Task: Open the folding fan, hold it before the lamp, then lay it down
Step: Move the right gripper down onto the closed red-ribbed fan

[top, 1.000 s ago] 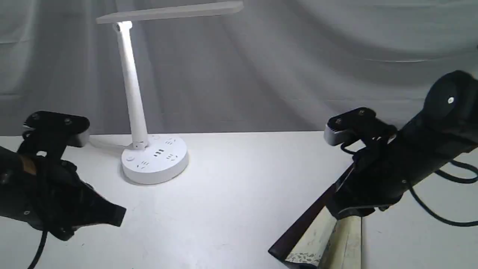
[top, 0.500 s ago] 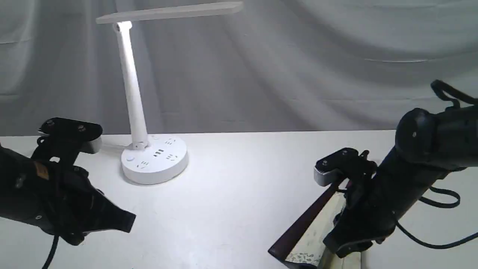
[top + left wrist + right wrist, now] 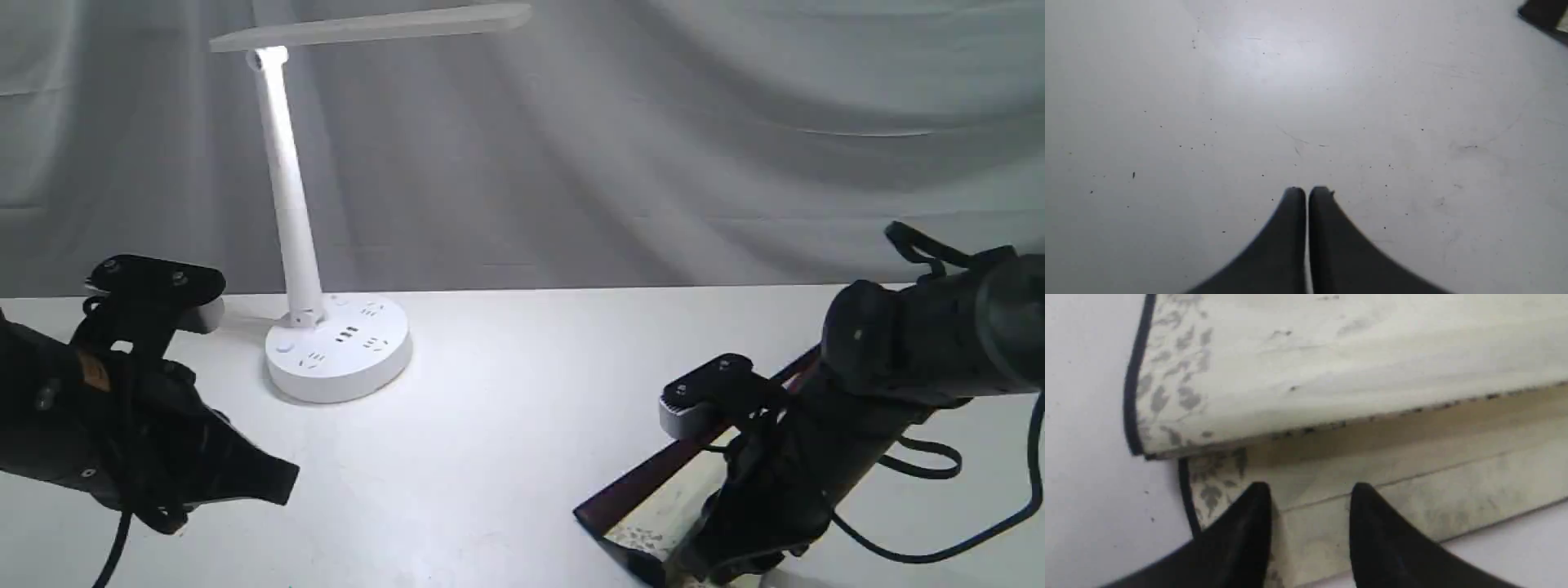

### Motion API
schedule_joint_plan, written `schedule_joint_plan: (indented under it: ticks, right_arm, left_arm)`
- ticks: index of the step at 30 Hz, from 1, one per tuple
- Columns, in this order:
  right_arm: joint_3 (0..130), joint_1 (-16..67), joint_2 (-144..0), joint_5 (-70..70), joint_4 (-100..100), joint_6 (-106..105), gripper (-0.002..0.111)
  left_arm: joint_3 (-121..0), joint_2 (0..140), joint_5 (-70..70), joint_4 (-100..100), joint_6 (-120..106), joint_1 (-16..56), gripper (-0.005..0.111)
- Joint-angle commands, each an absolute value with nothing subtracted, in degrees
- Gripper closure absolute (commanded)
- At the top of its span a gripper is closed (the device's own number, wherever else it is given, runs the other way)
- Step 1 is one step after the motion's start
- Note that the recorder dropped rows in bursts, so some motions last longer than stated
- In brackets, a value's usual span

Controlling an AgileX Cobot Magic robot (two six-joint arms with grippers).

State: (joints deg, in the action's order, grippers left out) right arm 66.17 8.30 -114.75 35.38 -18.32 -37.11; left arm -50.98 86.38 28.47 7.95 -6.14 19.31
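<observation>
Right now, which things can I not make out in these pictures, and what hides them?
Fan, exterior view: the right arm covers most of it and the bottom edge cuts it, so how far it is open is unclear.
Right gripper, right wrist view: jaws apart over the paper; whether they pinch a fold is hidden.
Faint marks on the paper, right wrist view: too blurred to read.

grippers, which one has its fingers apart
The right gripper: its fingertips stand apart, the fan's cream paper showing between them. The left gripper has its fingertips pressed together over the table.
</observation>
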Motion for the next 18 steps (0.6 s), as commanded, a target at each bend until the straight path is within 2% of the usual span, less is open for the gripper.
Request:
schedule_joint_plan:
  ticks: [1,10,18]
  right_arm:
    - [66.1,11.6,-115.8,33.2,-18.4,-37.4,0.075]
    - [66.1,19.4,-115.8,26.1,-18.4,-37.7,0.075]
    - [66.1,20.1,-115.8,24.4,-16.6,-37.7,0.075]
  left_arm:
    - [-51.4,86.3,27.9,8.6,-6.5,19.6,0.107]
    - [-51.4,86.3,27.9,8.6,-6.5,19.6,0.107]
    - [-51.4,86.3,27.9,8.6,-6.5,19.6,0.107]
